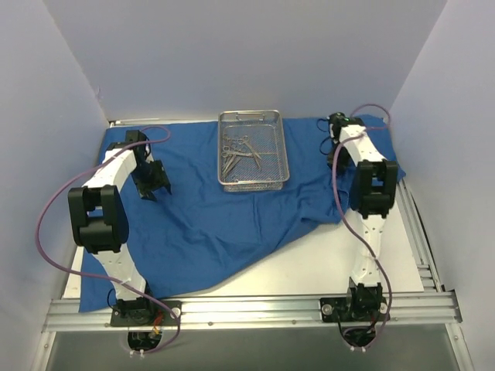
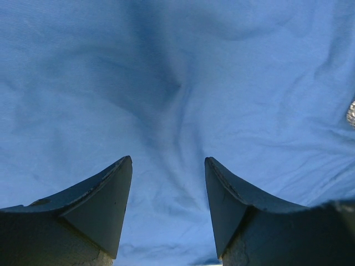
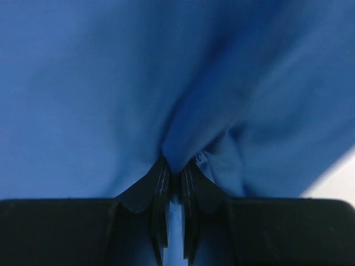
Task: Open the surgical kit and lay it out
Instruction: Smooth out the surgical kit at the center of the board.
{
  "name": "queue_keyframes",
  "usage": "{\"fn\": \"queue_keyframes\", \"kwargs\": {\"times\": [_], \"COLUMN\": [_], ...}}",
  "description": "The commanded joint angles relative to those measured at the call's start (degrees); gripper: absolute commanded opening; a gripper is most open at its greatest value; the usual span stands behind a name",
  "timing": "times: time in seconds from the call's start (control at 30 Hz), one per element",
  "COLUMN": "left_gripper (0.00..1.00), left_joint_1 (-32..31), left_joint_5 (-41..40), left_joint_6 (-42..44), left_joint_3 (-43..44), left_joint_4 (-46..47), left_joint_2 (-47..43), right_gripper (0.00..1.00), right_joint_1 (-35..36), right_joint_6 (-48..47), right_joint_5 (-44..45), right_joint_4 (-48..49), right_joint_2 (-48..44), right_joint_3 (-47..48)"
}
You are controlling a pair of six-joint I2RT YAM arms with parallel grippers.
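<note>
Looking down at a white tabletop (image 1: pixel 332 267), mostly covered by a rumpled royal-blue cloth wrap (image 1: pixel 209 216), spread open, near-right corner of the table bare. Sitting on the cloth toward the far middle: a shallow rectangular silver wire-mesh tray (image 1: pixel 254 186), with a loose pile of thin silver scissor-handled instruments (image 1: pixel 240 151) inside. Then the left gripper (image 2: pixel 168 160), jaws apart, holding nothing, over the cloth left of the tray. And the right gripper (image 3: pixel 176 166) over at the cloth's far-right part, pinched closed on a fold of blue fabric.
</note>
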Motion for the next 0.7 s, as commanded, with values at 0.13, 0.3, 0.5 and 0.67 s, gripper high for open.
{"fn": "queue_keyframes", "kwargs": {"times": [0.13,0.3,0.5,0.67], "left_gripper": [0.64,0.64,0.64,0.64], "left_joint_1": [0.79,0.88,0.88,0.79], "left_joint_5": [-0.96,-1.23,-1.67,-0.88], "left_joint_6": [0.99,1.34,1.69,1.52], "left_joint_3": [1.99,2.08,2.96,2.52], "left_joint_4": [-1.59,-2.38,-3.35,-3.00], "left_joint_2": [-1.68,-1.77,-2.12,-2.39], "right_gripper": [0.06,0.29,0.56,0.57], "right_joint_1": [3.44,3.00,1.42,-4.20], "right_joint_6": [-1.42,-5.29,-5.39,-5.29], "right_joint_5": [-6.09,-11.10,-8.91,-11.98], "right_joint_4": [1.98,4.12,3.49,5.26], "right_joint_2": [3.08,5.45,-5.24,-21.95], "right_joint_3": [11.86,14.58,-0.74,-17.39]}}
